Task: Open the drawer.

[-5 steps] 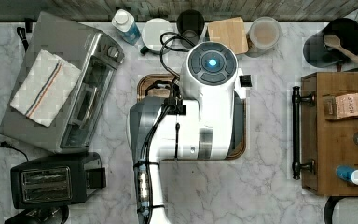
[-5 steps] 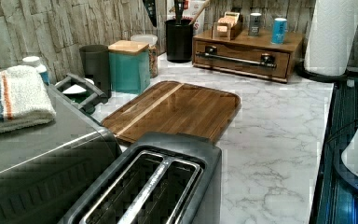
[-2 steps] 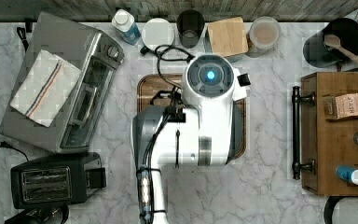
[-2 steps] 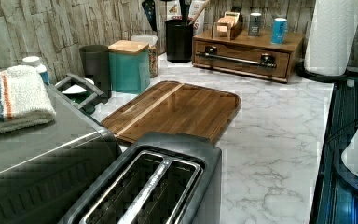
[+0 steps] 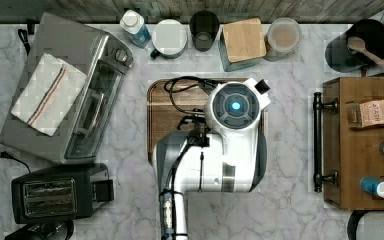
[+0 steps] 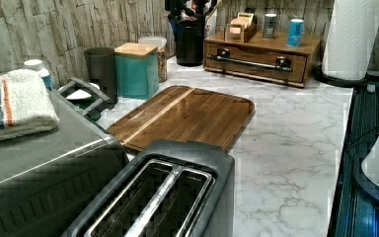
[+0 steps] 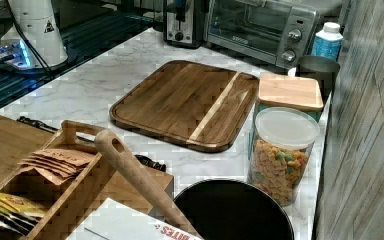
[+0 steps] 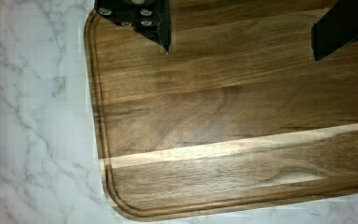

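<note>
A white robot arm (image 5: 215, 150) hangs over a wooden cutting board (image 6: 187, 116) on a marble counter (image 6: 286, 148). Its gripper (image 8: 242, 35) has fingers (image 8: 156, 23) spread wide, holding nothing. The closed drawer (image 6: 256, 61) with its black bar handle (image 5: 318, 142) sits at the top view's right. A box (image 7: 130, 225) nearby reads "BITES".

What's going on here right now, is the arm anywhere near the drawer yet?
Not yet. The white robot arm is above the rounded-corner wooden cutting board in the middle of the marble counter. Its hand is open over the board, holding nothing. The shallow brown wooden drawer with the long black bar handle sits shut in its wooden cabinet at the top view's right, and nothing is touching it. The whole approach and pull remain to be done.
</note>
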Motion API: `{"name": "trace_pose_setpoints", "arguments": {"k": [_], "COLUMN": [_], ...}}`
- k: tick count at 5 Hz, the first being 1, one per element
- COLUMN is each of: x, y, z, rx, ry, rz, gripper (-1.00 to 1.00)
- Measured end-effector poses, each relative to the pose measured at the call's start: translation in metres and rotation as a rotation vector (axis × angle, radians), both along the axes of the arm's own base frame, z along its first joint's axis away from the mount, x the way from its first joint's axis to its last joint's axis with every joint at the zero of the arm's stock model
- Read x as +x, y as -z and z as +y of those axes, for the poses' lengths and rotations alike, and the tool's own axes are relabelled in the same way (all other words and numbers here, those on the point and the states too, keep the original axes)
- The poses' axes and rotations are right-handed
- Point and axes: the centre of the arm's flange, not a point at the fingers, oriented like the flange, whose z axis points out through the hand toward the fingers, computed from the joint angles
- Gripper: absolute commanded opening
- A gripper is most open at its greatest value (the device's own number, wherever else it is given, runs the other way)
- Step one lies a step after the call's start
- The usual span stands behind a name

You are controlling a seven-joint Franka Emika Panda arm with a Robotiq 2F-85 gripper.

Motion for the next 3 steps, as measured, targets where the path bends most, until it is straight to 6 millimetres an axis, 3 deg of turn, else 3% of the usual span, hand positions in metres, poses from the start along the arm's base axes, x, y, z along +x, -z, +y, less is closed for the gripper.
{"name": "trace_pose_setpoints", "arguments": {"k": [2,3], "x": [-0.011,-0.013], "y": [0.014,0.012], "z": [-0.065,-0.109], "rx": [-0.023,-0.079], "ry": [-0.011,0.018], "rz": [-0.004,-0.065], "gripper": [1.00,1.00]}}
